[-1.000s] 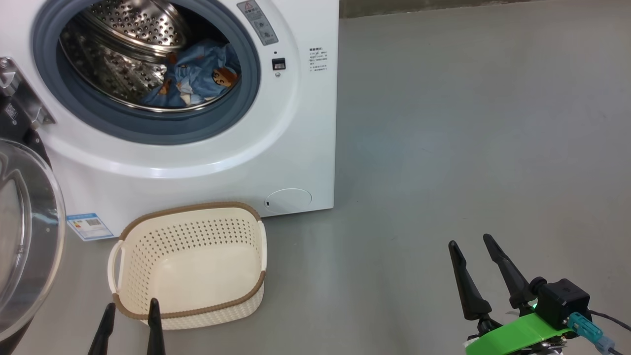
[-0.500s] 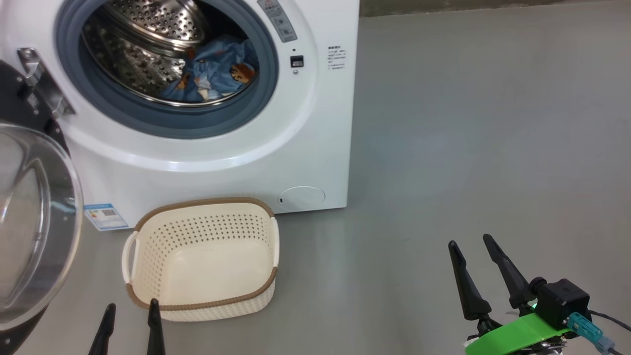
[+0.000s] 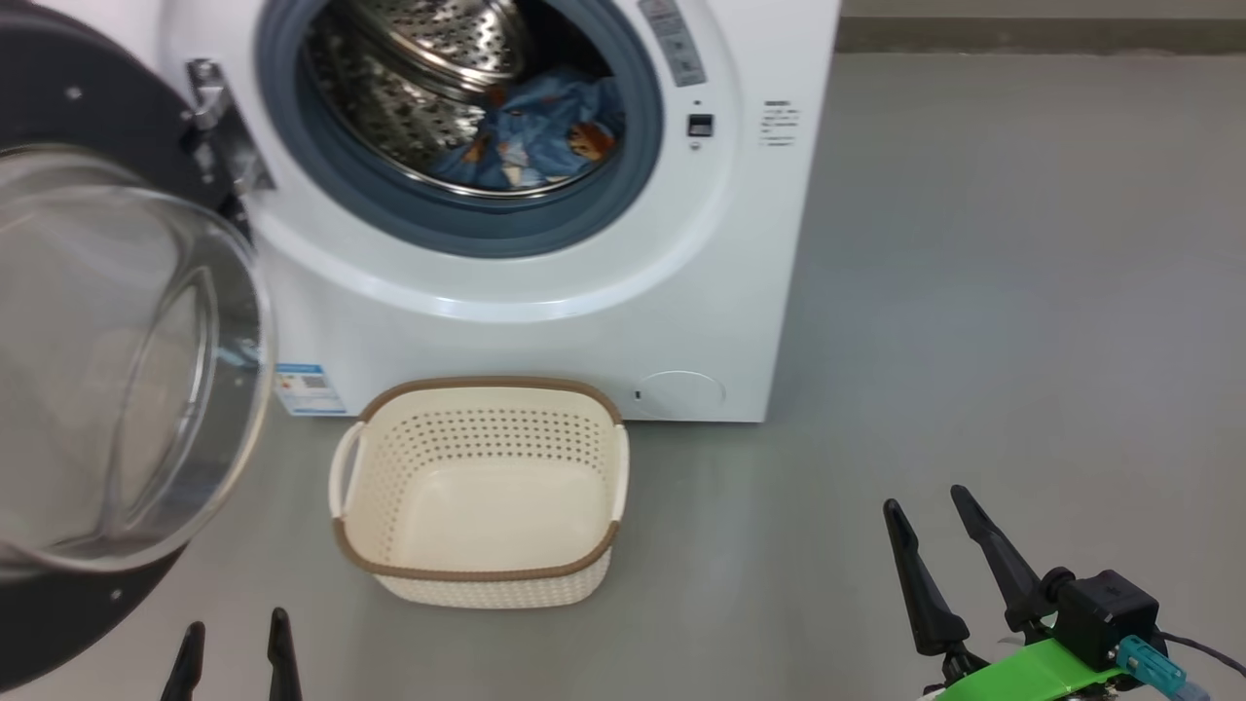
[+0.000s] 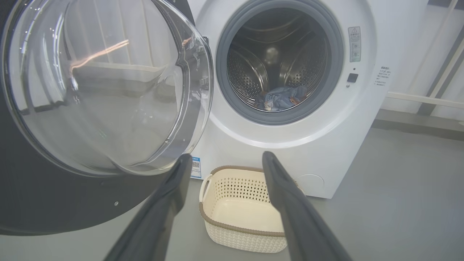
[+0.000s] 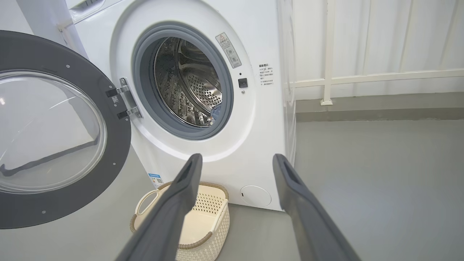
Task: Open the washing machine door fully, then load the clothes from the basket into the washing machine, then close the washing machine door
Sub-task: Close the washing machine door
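The white washing machine stands ahead with its door swung wide open to the left, glass bowl bulging toward me. Blue printed clothes lie inside the steel drum, seen too in the left wrist view as clothes. The cream basket sits on the floor before the machine with nothing in it. My left gripper is open at the bottom edge, just left of the basket. My right gripper is open, low on the right, well away from the machine.
Grey floor stretches to the right of the machine. A white railing and wall base run behind it. The open door takes up the space left of the machine front.
The head camera has turned left, so machine, basket and door sit further right in its view. Both grippers stay open and low; nothing was grasped or let go.
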